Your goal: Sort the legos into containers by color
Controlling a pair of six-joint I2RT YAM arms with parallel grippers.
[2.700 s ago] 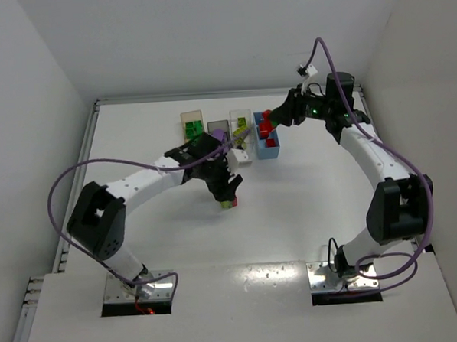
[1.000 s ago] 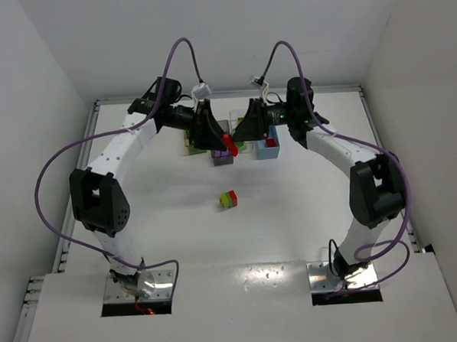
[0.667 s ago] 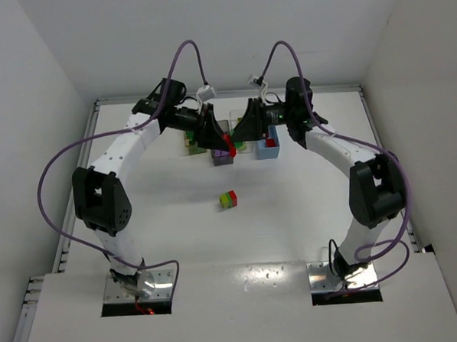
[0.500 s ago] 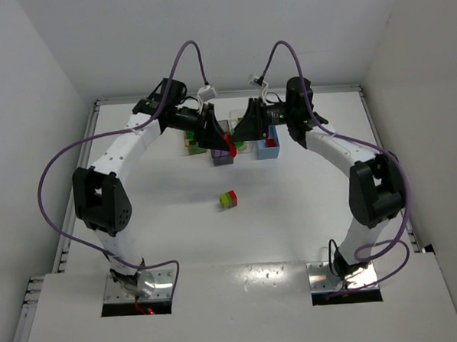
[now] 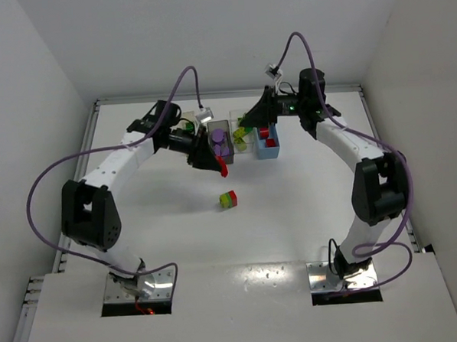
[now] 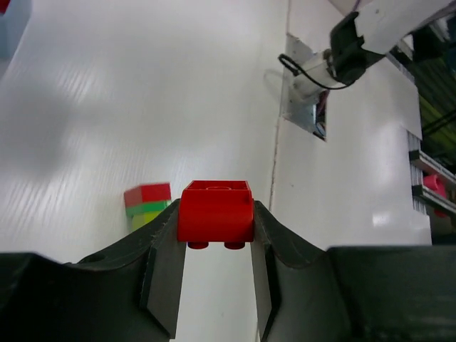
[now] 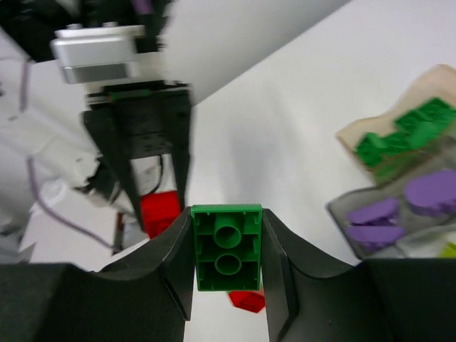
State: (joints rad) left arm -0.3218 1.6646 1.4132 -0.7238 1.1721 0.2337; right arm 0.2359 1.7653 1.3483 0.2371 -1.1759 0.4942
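White tabletop (image 5: 307,205) held a loose red-green stack (image 5: 228,199). We recorded the left gripper (image 6: 215,239) clamped on a red brick (image 6: 215,212), pinched between its jaws just in front of the grey bin (image 5: 228,146). Right gripper (image 7: 228,274) likewise clamped a dark green brick (image 7: 228,246) beside the blue bin (image 5: 272,150).

A matte white table (image 5: 292,214) fills the floor of a white enclosure. Plain white walls rise at the back (image 5: 222,41), left (image 5: 26,113) and right (image 5: 431,91). A pale metal rail (image 5: 90,124) runs along the table's left edge. Soft, even light leaves a faint glare (image 5: 264,272) near the front edge. In the left wrist view, dark shelving (image 6: 431,164) stands beyond the table.
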